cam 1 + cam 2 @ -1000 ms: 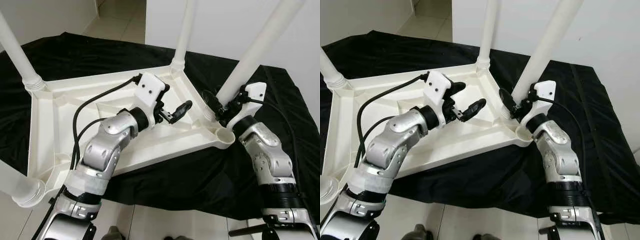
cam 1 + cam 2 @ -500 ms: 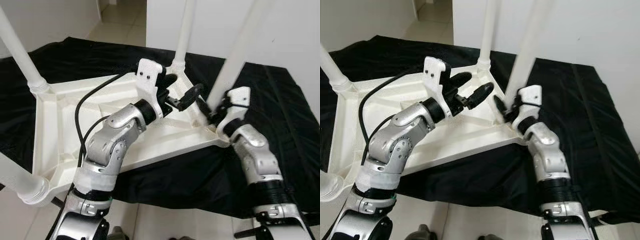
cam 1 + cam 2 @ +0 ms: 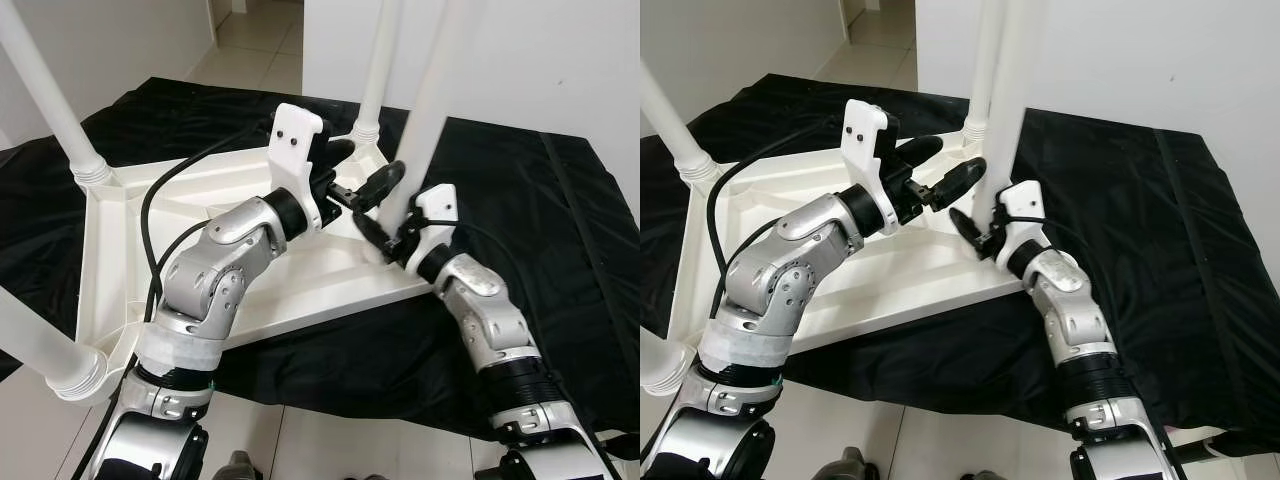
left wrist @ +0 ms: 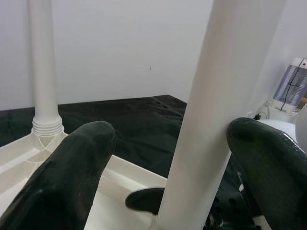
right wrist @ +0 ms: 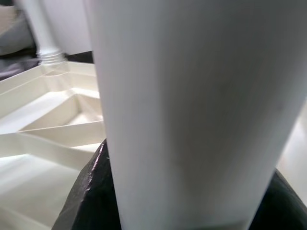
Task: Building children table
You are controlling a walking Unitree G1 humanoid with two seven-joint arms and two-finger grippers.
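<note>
**Fourth leg at the near right corner**

While the white children's tabletop lies upside down on a black cloth, three white legs already stand in it. Far left: one leg rises from the back left corner socket. Near left: another leg stands in the corner closest to me, its ribbed collar at the tabletop's edge. Toward the middle, a third leg stands in the far corner, collar visible at its base.

My left arm reaches across the ribbed underside of the tabletop. My left end effector has its fingers spread apart, one on each side of the fourth leg; the left wrist view shows the leg between the two black fingers, a gap on the one side, the other finger very near or touching.

Right of that, my right end effector is clamped on the fourth leg low down, near the tabletop's right corner. The right wrist view shows black fingers pressed against both sides of the white tube. Whether the leg's foot is seated in its socket I cannot tell. White wall behind, tile floor at far left.
</note>
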